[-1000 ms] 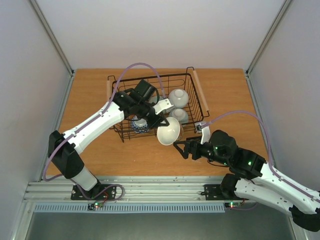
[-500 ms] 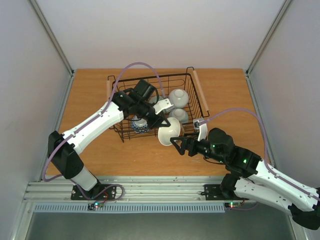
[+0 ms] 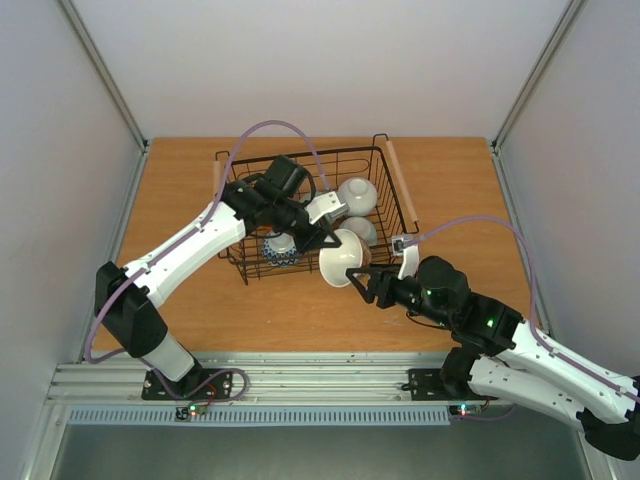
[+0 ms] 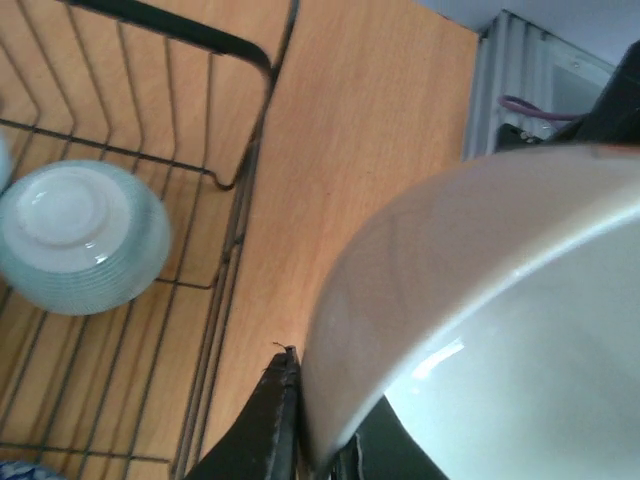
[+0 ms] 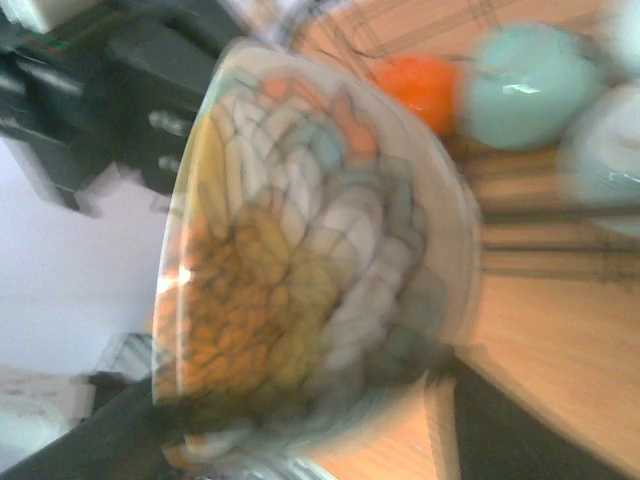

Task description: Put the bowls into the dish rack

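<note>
Right gripper is nearest, centre-right of the top view, pointing up-left straight at the cream bowl. The bowl hangs off the surface, tipped on its side, just outside the near-right corner of the dish rack, sandwiched between the two grippers. Right wrist view is blurred: the bowl fills the frame, showing an orange/yellow/teal patterned face, with the dark fingers spread wide low on either side of it. Can't tell whether they're pinching the bowl or just flanking it. On the far side, the left gripper is closed on the bowl's rim. The left wrist view shows its fingers clamped either side of the rim edge, so the left arm carries the weight. This reads as a handover or regrip. The next move turns on the right jaws seating squarely across the bowl before the left lets go. The bowl is glossy and tilted, so a slip is the risk. Beyond that, already in the rack: an upside-down mint bowl, another pale bowl toward the far-right corner, a blue-and-white bowl under the left arm, and an orange bowl visible only in the right wrist view.
</note>
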`<state>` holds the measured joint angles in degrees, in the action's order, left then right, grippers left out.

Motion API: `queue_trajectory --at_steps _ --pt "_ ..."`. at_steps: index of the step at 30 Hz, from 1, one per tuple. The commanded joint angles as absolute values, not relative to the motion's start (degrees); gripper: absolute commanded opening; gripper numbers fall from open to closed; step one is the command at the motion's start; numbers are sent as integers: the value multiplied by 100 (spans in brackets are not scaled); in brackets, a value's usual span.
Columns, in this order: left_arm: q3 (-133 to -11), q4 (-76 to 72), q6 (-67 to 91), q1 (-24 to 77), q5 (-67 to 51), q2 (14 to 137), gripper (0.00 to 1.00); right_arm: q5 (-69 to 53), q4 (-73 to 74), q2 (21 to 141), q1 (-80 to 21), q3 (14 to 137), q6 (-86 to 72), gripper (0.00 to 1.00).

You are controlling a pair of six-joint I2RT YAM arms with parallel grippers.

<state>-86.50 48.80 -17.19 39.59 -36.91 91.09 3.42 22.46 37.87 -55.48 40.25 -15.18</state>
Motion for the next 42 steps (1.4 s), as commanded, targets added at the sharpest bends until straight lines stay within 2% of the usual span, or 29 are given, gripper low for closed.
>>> queue_trajectory --at_steps 1,6,17,18,19,20,23,24,27,32,42 --pt "-8728 4798 -1530 4037 -4620 8884 0 579 2069 3824 -5563 3980 -1241 47" --pt "-8728 4815 -1530 4038 -4678 8876 0 654 2039 3802 -5555 4035 -1136 3" --pt "-8732 4806 -1503 4037 -4649 8890 1 832 2328 3919 -5561 4390 -679 1" --pt "-8747 4814 -1503 4031 -4647 8890 0 818 2382 3954 -5565 4406 -685 6" --pt "-8745 4814 -1507 4036 -4649 8894 0 744 2397 3983 -5564 4405 -681 32" --pt "-8752 4815 -1511 4042 -4644 8889 0 627 2362 3986 -5562 4379 -679 53" --pt "-8746 4830 -1519 4037 -4656 8895 0 444 2149 3893 -5556 4211 -751 83" --pt "-8745 4826 -1520 4032 -4669 8891 1 430 2089 3855 -5561 4150 -768 87" --pt "-8737 4830 -1533 4034 -4669 8901 0 423 1949 3758 -5563 4050 -789 93" --pt "-8729 4846 -1538 4037 -4785 8900 0 422 1639 3826 -5563 3953 -747 97" --pt "-8718 4841 -1540 4040 -4756 8844 0 574 1288 4152 -5560 3949 -902 98"
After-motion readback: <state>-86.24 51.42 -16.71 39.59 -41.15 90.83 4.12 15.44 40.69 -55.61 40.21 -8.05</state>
